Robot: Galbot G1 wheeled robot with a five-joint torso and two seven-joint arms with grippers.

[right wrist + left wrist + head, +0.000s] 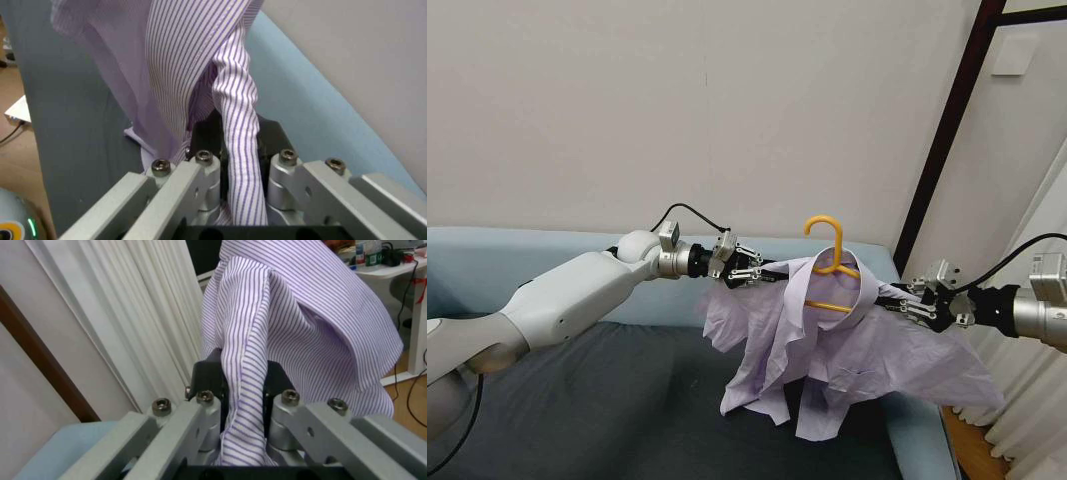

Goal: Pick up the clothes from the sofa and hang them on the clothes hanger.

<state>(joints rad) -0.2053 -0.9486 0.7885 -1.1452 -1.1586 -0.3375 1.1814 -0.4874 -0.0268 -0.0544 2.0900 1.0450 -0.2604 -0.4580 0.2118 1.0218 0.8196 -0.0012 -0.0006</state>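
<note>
Sofa (517, 250): light blue upholstered back and end arm, set against a pale wall. Seat cushion (607, 400): dark grey, flat, running the sofa's length.
On or over the seat: striped shirt (827, 350), white and purple, hanging above the cushion towards the robot's right end; whether its lowest hem touches the cushion cannot be told.
Floor (10, 145): wood-toned, beside the sofa. On it: one small white box (17, 112) with a dark cable at its side.
Tabletop (393, 270): white, in the room beyond the shirt. On it: a bottle (367, 252) and other small items, too small to tell.
</note>
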